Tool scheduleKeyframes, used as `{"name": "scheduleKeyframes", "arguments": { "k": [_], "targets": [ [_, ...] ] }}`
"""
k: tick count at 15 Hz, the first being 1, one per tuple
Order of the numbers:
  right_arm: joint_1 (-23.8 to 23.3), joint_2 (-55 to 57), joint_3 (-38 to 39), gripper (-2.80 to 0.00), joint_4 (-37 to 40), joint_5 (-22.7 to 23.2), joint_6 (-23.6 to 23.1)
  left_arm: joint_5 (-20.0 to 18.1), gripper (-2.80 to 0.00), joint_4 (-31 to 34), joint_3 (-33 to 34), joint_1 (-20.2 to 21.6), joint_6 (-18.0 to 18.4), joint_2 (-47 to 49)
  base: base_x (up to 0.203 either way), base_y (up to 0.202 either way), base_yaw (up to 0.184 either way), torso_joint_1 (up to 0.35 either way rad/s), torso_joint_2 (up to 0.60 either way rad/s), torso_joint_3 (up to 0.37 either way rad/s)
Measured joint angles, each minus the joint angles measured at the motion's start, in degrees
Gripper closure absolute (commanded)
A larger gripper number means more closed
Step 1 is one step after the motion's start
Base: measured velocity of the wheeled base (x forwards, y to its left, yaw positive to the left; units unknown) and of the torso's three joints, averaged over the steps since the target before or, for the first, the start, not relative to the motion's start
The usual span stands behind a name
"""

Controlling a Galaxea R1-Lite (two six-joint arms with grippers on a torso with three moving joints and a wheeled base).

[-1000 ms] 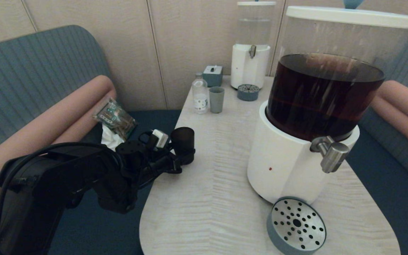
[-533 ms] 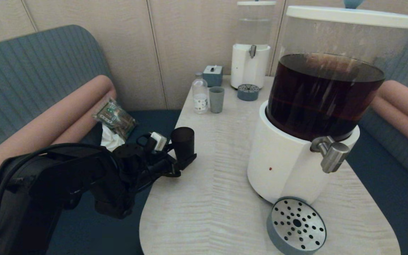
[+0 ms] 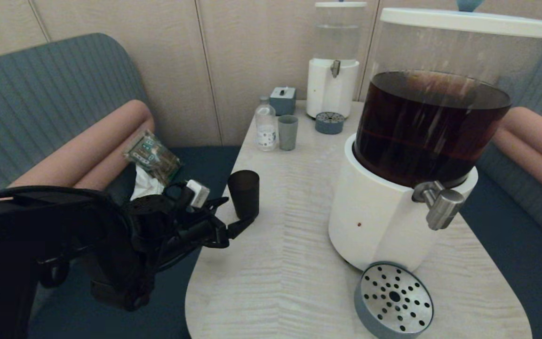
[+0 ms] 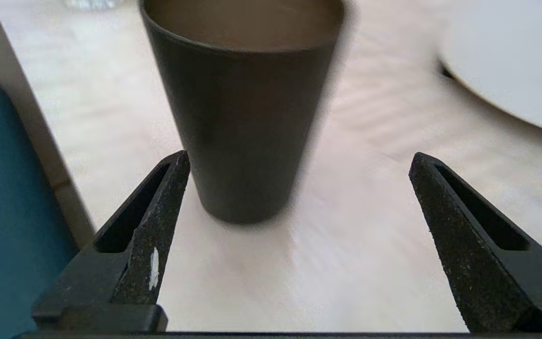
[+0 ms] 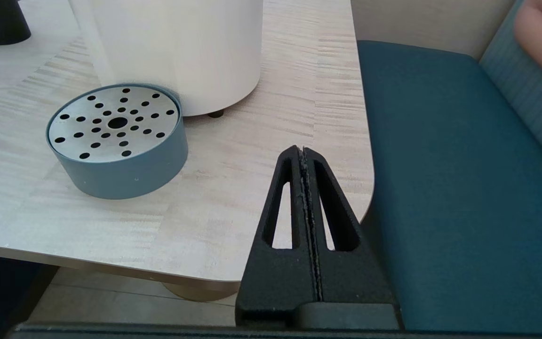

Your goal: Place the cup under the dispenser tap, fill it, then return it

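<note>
The black cup (image 3: 243,193) stands upright on the pale table (image 3: 271,263) near its left edge, with nothing holding it. My left gripper (image 3: 239,209) is open just to the near left of the cup. In the left wrist view the cup (image 4: 243,117) sits just past the fingertips of this gripper (image 4: 299,160), close to one finger (image 4: 167,197). The steel dispenser tap (image 3: 440,205) juts from the white-based dispenser (image 3: 374,221) of dark liquid, above a round perforated drip tray (image 3: 393,299). My right gripper (image 5: 303,150) is shut and empty over the table's near right corner, beside the drip tray (image 5: 115,136).
At the table's far end stand a small grey-blue cup (image 3: 288,132), a clear bottle (image 3: 266,127), a grey box (image 3: 282,100), a clear-liquid dispenser (image 3: 333,66) and its small tray (image 3: 330,122). A packet (image 3: 152,157) lies on the left sofa. Blue seats flank the table.
The left gripper opened, let go of the cup and drew back towards the near left. The cup stays standing on the table where it was.
</note>
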Motion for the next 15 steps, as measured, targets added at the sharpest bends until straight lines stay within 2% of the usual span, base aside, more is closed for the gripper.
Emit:
{"name": "scheduleKeyframes", "arguments": {
  "k": [8, 9, 15],
  "targets": [
    [0.0, 0.0, 0.0, 0.00, 0.0, 0.0, 0.0, 0.2, -2.80, 0.0, 18.7, 0.0, -0.4, -19.7, 0.000, 0.000, 0.000, 0.000, 0.00, 0.000],
    [0.0, 0.0, 0.0, 0.00, 0.0, 0.0, 0.0, 0.1, 0.00, 0.0, 20.6, 0.0, -0.6, -23.2, 0.000, 0.000, 0.000, 0.000, 0.00, 0.000],
    [0.0, 0.0, 0.0, 0.00, 0.0, 0.0, 0.0, 1.2, 0.00, 4.6, 28.6, 0.2, -2.5, -42.4, 0.000, 0.000, 0.000, 0.000, 0.00, 0.000]
  ]
}}
